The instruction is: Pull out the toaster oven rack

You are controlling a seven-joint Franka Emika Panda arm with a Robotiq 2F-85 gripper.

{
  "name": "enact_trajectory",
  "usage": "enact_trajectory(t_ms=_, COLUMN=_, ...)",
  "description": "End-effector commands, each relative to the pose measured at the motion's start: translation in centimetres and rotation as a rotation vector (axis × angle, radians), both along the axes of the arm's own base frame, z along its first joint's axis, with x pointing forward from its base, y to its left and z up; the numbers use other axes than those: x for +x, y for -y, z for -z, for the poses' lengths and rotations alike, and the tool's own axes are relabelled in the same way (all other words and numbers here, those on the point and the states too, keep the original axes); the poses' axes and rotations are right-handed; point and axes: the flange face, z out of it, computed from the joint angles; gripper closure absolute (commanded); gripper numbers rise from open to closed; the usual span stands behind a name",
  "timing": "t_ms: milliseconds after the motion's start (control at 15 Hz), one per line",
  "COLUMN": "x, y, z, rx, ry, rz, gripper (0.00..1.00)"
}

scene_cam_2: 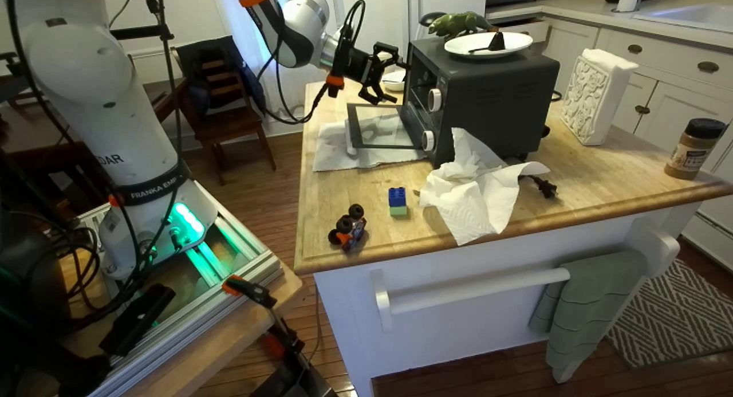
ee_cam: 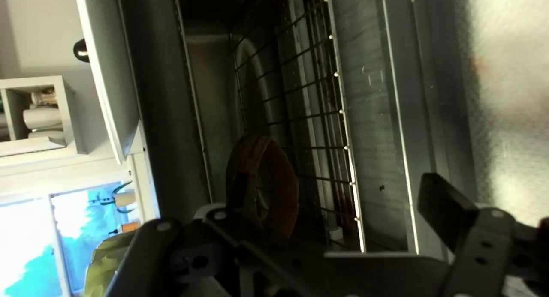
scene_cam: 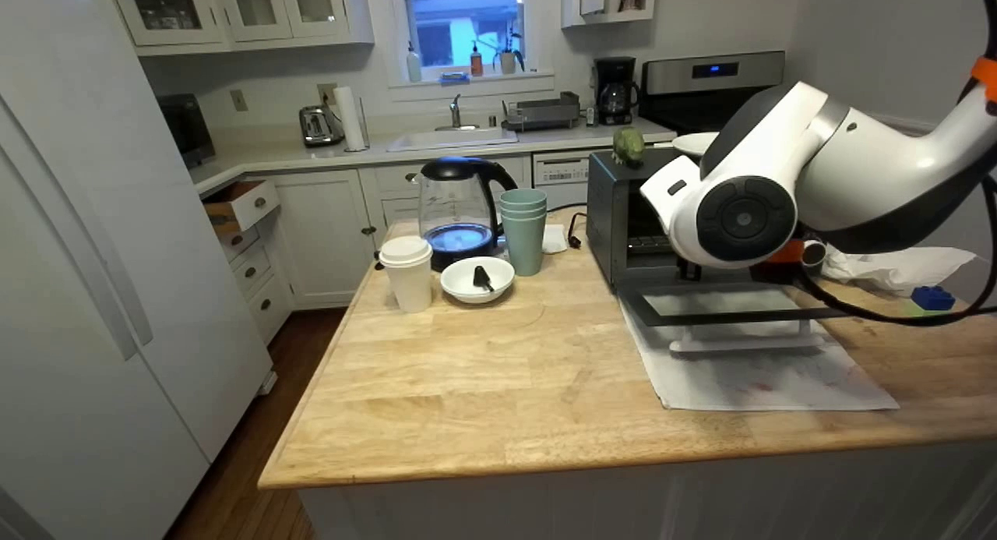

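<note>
In an exterior view, the oven [scene_cam: 606, 220] stands on the counter [scene_cam: 467, 368], its door [scene_cam: 732, 319] lowered over a white sheet [scene_cam: 779, 388]; the arm [scene_cam: 826, 174] covers much of the oven's front. In an exterior view, the claw [scene_cam_2: 397, 83], spread wide, is at the oven's mouth, above the door. A plate [scene_cam_2: 518, 43] sits on top. In the wrist view, the rack [ee_cam: 342, 112] is inside the oven, its front bar [ee_cam: 349, 164] seen between the parted fingers [ee_cam: 446, 202]; I cannot tell whether they touch it. A brownish ring [ee_cam: 289, 194] shows in there too.
</note>
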Motion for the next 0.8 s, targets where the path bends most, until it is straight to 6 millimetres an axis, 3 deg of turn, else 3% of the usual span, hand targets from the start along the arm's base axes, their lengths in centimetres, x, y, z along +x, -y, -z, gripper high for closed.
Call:
enact_trajectory(t_ms=0, x=1.6, y=1.0, z=0.7, rx=-0.033, ry=0.012, rz=-0.046, gripper=0.00)
enact_trajectory(t_ms=533, x=3.8, y=2.5, z=1.8, rx=-0.046, ry=0.011, rz=-0.032, gripper=0.00)
enact_trajectory(t_ms=600, x=4.2, y=2.7, z=1.7, rx=-0.052, ry=0.025, rz=-0.033, gripper=0.05)
enact_trajectory(t_ms=667, x=4.5, y=2.8, z=1.7, rx=-0.057, ry=0.029, rz=-0.031, gripper=0.21)
enact_trajectory(t_ms=733, x=4.8, y=3.0, z=1.7, rx=-0.061, ry=0.030, rz=-0.026, gripper=0.29)
